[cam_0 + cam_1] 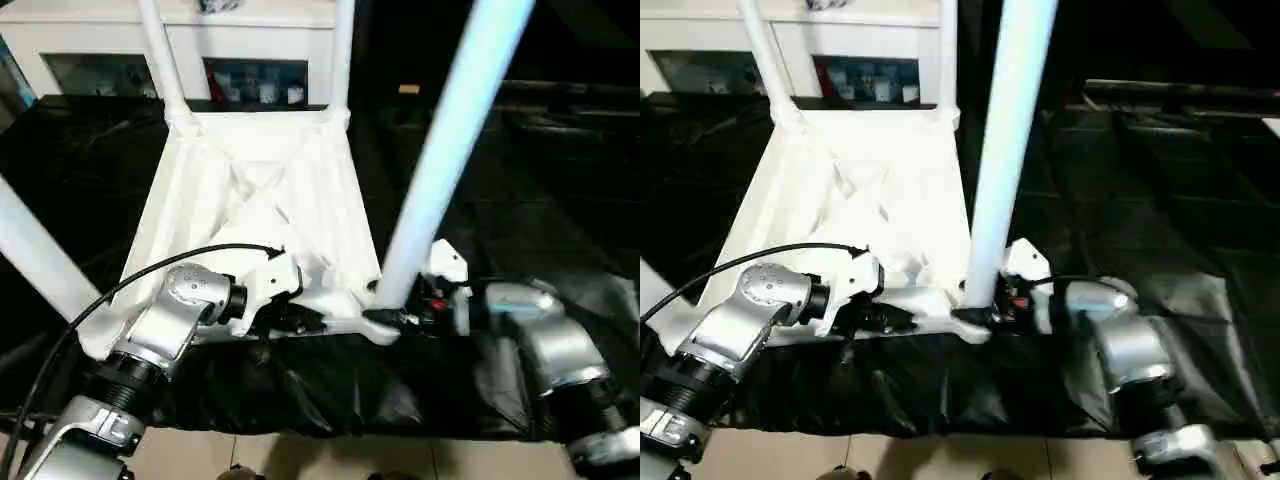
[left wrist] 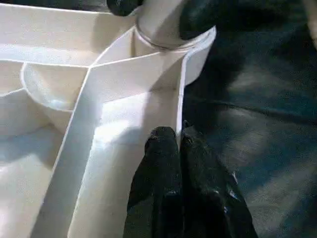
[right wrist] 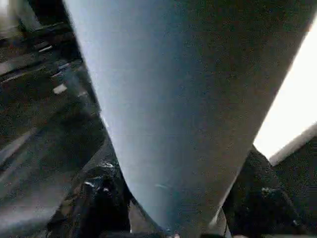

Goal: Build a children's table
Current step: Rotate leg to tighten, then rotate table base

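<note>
Table [image 1: 270, 200] lying upside down on black sheeting [image 1: 480, 200], ribbed underside up. Four legs visible: two standing at the far corners [image 1: 160, 55] [image 1: 343, 50], one rising from the near right corner [image 1: 440, 150], one at the near left [image 1: 35, 255] crossing the picture's edge, its seating out of sight. By the look of it, all four legs in their corners, or nearly; what likely remains is seating the near right one firmly and turning the table upright.

Left gripper [image 2: 179, 141] pinched tight on the thin near rim of the top, one finger [image 2: 158, 163] inside the rim and the other outside, just beside the near right corner socket [image 2: 168, 37]. Probably there to steady the top.

Right gripper [image 1: 392, 316] down at the foot of the near right leg, black fingers either side of the base where it meets the socket, apparently clamped on it. Leg tilted slightly toward the robot's right in the head views.

White cabinet [image 1: 250, 40] with glass doors behind the table. Black cable [image 1: 140, 275] looping over the left forearm.
</note>
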### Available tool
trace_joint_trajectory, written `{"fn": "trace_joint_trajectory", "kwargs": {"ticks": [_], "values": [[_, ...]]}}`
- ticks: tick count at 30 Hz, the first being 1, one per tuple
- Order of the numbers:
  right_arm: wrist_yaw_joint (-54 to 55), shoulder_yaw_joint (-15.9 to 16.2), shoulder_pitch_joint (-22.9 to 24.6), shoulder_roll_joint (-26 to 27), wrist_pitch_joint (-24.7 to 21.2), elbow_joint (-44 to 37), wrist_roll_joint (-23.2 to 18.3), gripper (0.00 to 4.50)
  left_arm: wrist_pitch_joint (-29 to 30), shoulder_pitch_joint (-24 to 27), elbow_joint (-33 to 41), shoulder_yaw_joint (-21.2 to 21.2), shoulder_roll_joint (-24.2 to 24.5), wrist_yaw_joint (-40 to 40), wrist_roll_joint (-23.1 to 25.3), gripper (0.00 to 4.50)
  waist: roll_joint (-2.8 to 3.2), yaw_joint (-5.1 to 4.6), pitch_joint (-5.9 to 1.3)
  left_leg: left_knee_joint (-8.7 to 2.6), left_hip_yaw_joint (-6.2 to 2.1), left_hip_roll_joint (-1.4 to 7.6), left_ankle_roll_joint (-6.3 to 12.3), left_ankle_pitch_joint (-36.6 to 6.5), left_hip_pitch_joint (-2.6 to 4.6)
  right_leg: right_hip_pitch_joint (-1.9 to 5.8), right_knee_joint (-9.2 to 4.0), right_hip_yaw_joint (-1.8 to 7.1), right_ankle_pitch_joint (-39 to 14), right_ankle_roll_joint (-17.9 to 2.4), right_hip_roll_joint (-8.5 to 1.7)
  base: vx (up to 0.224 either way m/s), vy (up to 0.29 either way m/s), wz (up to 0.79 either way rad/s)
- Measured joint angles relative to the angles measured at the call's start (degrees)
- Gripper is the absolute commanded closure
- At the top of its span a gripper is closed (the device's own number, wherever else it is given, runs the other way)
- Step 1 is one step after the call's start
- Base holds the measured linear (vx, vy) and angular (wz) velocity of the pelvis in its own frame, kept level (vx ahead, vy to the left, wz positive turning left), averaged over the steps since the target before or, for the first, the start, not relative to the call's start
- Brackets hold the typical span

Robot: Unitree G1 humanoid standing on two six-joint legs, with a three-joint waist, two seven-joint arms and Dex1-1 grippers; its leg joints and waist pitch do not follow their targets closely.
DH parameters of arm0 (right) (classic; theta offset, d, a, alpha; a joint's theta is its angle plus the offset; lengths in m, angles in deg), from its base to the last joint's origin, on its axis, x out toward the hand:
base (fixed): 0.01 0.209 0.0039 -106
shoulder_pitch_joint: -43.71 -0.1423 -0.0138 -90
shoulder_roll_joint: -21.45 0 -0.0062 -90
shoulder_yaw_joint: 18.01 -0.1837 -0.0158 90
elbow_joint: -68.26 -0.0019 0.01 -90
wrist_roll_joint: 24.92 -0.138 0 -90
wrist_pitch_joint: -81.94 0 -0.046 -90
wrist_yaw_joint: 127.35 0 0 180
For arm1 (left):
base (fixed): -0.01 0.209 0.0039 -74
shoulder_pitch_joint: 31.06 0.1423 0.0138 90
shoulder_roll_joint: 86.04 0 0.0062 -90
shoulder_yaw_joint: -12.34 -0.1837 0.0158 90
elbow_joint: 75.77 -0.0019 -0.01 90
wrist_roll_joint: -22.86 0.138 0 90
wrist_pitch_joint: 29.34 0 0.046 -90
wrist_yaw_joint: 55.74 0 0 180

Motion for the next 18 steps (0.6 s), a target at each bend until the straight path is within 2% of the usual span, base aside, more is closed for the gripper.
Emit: {"fn": "trace_joint_trajectory", "kwargs": {"ticks": [4,8,12,14,15,18], "values": [[11.4,-2.5,0.9,4.8,0.0,0.4,1.7,2.51,2.1,0.4,0.5,0.4,-2.8,-5.4,1.7,4.5,-0.28,-1.09,0.12,0.0,-0.09,-0.04,0.0,0.0,0.23,0.11,-0.25,0.0,0.0,0.1,-0.01,0.0,0.0,0.0],[25.8,-5.6,0.6,11.8,0.7,2.2,3.9,2.52,5.6,0.8,1.5,0.9,-6.3,-11.7,3.1,4.5,-0.2,-2.45,0.11,-0.31,-0.28,-0.13,0.0,0.0,0.24,0.07,-1.23,-0.23,0.0,0.1,0.0,0.0,0.0,0.0],[34.7,-6.0,-1.7,16.1,1.9,4.9,6.9,2.52,7.0,1.0,2.1,1.5,-7.7,-15.4,4.1,4.5,-0.18,-3.51,0.13,-0.32,-0.29,-0.17,0.01,0.0,0.26,-0.01,-1.61,-0.24,0.0,0.1,0.0,0.0,0.0,0.0],[35.6,-6.0,-2.1,16.4,2.5,5.5,7.7,2.52,7.1,1.0,2.1,1.6,-8.1,-16.0,4.3,4.5,-0.1,-3.71,0.17,-0.4,-0.3,-0.17,0.02,0.0,0.22,-0.01,-1.92,-0.28,0.0,0.1,0.01,0.0,0.0,0.0],[35.5,-6.0,-2.1,16.4,2.8,5.6,7.7,1.97,7.1,1.0,2.1,1.6,-8.1,-16.0,4.3,4.5,-0.08,-3.74,0.15,-0.4,-0.28,-0.18,0.02,0.0,0.22,-0.01,-1.96,-0.24,0.0,0.1,0.01,0.0,0.0,0.0],[34.5,-6.0,-2.1,16.0,2.0,5.4,7.7,1.7,6.8,1.0,2.2,1.5,-8.1,-15.3,4.3,4.5,-0.11,-3.62,0.1,-0.41,-0.22,-0.19,0.03,0.0,0.2,0.01,-1.95,-0.14,0.0,0.0,0.01,0.0,0.0,0.0]]}}
